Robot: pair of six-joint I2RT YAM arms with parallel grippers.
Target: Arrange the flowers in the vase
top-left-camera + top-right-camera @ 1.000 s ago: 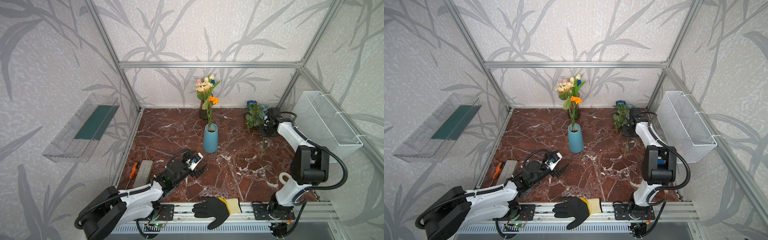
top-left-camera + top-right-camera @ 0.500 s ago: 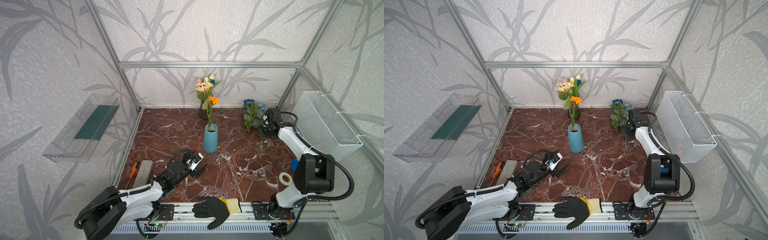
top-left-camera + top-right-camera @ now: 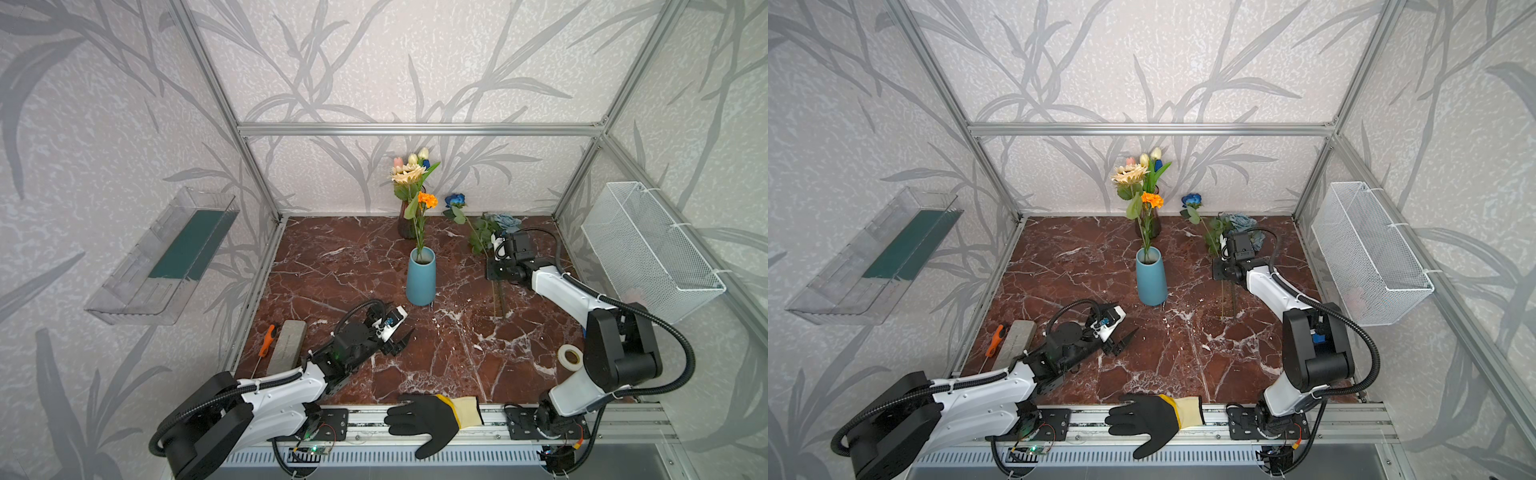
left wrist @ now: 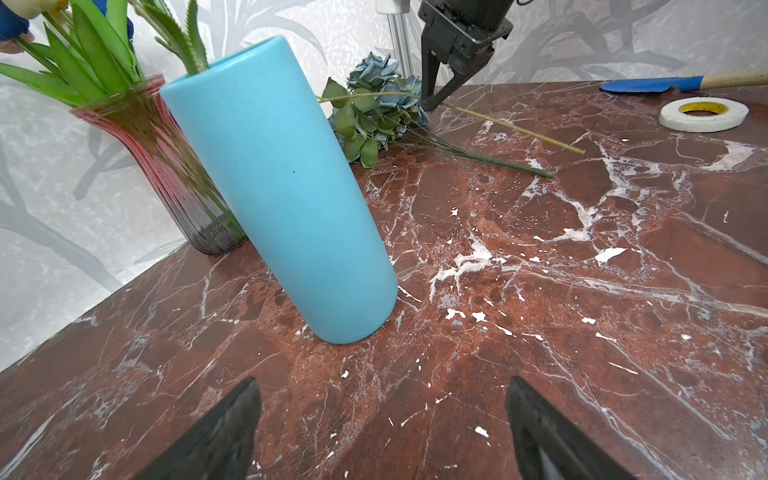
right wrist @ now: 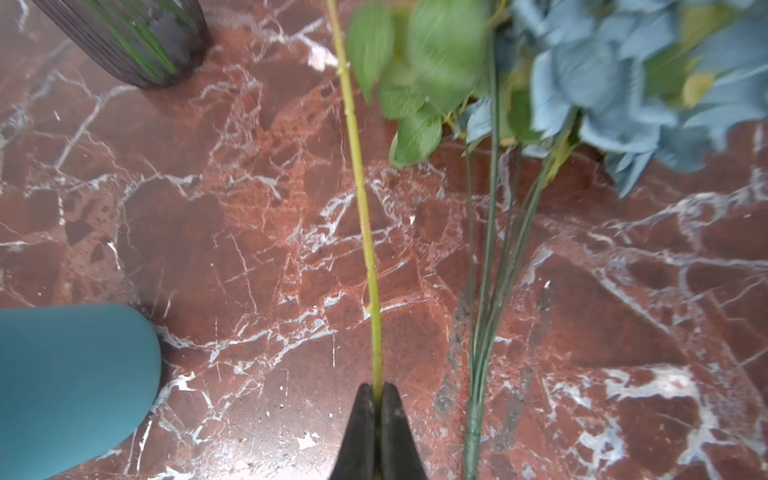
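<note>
The right gripper [image 5: 377, 397] pinches the yellow-green stem of the deep-blue rose [image 3: 455, 200], jaws closed tight on it. The bloom is raised and leans toward the back wall at the right rear of the marble table [image 3: 332, 266]. Just beside it the dusty-blue bunch [image 3: 508, 222] lies flat on the table, stems pointing toward the front. At centre stands the blue vase [image 3: 420, 278] with 1 marigold [image 3: 428, 200] and 1 daisy in it. Behind it a ribbed glass vase [image 3: 404, 226] carries the tulips [image 3: 417, 157]. The left gripper [image 4: 382, 388] hangs low over the table in front of the blue vase, jaws spread wide and holding nothing. A roll of white tape [image 4: 702, 114] lies near the right arm's base; marks on its yellow core are too small to read. A black glove [image 3: 419, 419] rests on the front rail.
</note>
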